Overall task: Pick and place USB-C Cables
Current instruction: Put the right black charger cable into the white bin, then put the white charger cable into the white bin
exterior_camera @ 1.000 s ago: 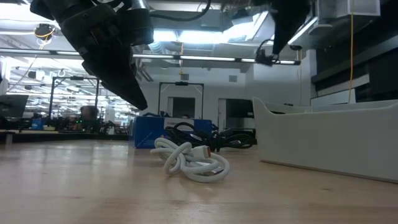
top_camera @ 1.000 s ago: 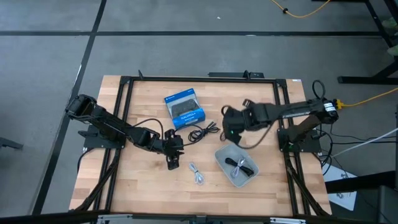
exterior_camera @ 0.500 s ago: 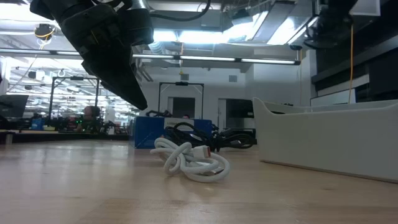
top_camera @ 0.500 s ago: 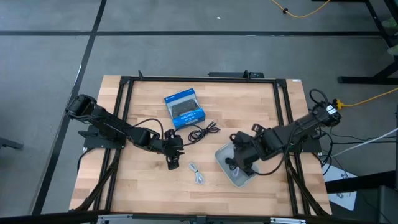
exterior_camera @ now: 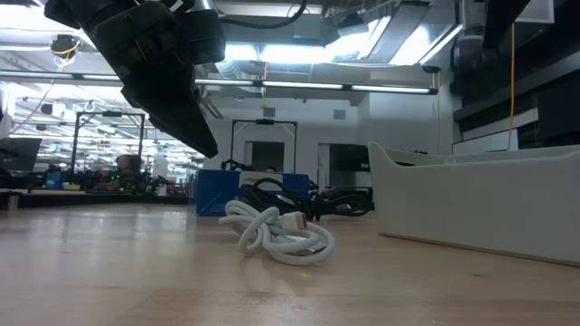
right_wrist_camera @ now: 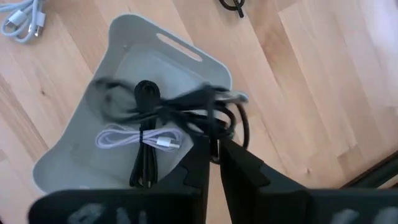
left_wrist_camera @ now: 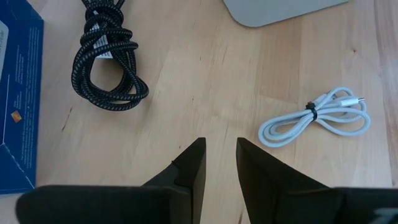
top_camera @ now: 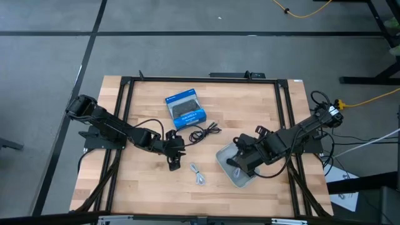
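My right gripper (right_wrist_camera: pixel 212 151) is over the pale grey tray (top_camera: pixel 224 156) and is opening to let go of a loosely coiled black cable (right_wrist_camera: pixel 205 106). In the tray lie a bundled black cable (right_wrist_camera: pixel 145 158) and a whitish-silver cable (right_wrist_camera: pixel 124 137). My left gripper (left_wrist_camera: pixel 219 152) is open and empty above the bare wood; it also shows in the high view (top_camera: pixel 174 159). A white cable (left_wrist_camera: pixel 317 117) lies coiled on the table, seen too in the low view (exterior_camera: pixel 276 234). A black braided cable (left_wrist_camera: pixel 109 65) lies coiled near the blue box (top_camera: pixel 185 108). My right gripper is releasing one strand of the black cable's coil (right_wrist_camera: pixel 214 138) from between its two fingers, coming from above and pointing down. The coil hangs over the tray, above the cables lying in it. I cannot tell whether it touches them.
The blue box (left_wrist_camera: pixel 15 106) lies at the table's far middle. A black metal frame (top_camera: pixel 187 79) runs around the table. Bare wood lies at the near left (top_camera: pixel 137 187). The tray's wall (exterior_camera: pixel 480 204) stands at the right in the low view.
My right gripper has gone from beside the black braided cable toward the table's near edge with the black cable, and now stands over the tray. The left arm has kept still.
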### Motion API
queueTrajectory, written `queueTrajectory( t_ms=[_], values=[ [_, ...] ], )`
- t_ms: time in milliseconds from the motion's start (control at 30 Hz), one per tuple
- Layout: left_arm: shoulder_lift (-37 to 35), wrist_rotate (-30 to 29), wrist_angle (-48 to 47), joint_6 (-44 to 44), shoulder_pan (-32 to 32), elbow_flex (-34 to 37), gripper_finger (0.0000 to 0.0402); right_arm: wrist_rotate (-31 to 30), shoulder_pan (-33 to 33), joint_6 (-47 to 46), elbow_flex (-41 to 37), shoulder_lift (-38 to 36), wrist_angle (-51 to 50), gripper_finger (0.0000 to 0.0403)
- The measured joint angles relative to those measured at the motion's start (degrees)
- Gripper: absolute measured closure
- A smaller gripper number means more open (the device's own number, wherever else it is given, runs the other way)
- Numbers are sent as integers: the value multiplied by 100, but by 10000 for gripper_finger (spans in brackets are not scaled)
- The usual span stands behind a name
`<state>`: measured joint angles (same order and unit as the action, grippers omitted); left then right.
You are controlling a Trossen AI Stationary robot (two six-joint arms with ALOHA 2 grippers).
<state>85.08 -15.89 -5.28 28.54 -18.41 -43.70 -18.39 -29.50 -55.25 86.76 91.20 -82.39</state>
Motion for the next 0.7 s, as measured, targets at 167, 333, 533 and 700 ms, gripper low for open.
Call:
queueTrajectory(
  t_ms=[167,333,533,700],
  values=[
    [0,5,1,0,0,0,320,-13,0,10,0,0,2,360],
    [0,7,2,1,0,0,320,-13,0,16,0,0,2,359],
    [0,6,2,0,0,0,320,-59,3,125,-2,0,5,358],
    [-2,-3,96,40,0,0,320,-783,4,206,-2,0,9,358]
  ],
)
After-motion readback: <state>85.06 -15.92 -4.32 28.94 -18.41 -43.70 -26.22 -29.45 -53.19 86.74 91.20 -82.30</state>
